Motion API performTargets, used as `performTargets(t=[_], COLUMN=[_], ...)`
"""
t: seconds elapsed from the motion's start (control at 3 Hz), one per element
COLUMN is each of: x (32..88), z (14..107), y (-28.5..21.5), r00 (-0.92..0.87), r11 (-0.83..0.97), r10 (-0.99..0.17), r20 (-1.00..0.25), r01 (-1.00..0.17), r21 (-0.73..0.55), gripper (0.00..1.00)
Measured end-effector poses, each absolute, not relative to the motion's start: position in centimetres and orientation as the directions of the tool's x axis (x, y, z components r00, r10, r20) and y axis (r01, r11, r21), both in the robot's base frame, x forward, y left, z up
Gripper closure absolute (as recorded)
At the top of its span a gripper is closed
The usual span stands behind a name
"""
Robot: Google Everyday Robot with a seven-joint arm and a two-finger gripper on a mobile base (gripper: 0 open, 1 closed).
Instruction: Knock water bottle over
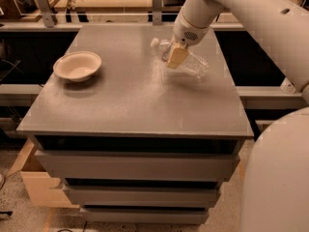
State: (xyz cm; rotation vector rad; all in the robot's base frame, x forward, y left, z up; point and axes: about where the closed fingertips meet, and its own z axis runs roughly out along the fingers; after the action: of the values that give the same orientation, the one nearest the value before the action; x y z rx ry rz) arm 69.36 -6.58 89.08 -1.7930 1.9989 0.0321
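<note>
The water bottle [192, 64] is a clear ribbed plastic bottle with a white cap [154, 42]. It is tipped far over on the grey table [130, 105] at the far right, cap pointing left and away, base to the right. Whether it rests flat on its side I cannot tell. My gripper [176, 57] hangs from the white arm [227, 8] and is right against the bottle's middle, covering part of it.
A cream bowl [77, 65] sits at the table's left. The table's right edge is close to the bottle's base. Drawers [135, 166] are below the top. A cardboard box [34, 180] stands at lower left. My white body [280, 178] fills the lower right.
</note>
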Motion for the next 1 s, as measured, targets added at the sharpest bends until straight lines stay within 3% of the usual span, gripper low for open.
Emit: performTargets(t=[0.67,1.0], x=[68.9,69.0], z=[86.5,86.2], y=[-4.0,-3.9], r00=[0.010,0.011], r11=[0.063,0.061], r10=[-0.937,-0.937], r20=[-0.349,-0.349], r01=[-0.978,-0.979], r21=[-0.198,-0.194], gripper=[1.00,0.84])
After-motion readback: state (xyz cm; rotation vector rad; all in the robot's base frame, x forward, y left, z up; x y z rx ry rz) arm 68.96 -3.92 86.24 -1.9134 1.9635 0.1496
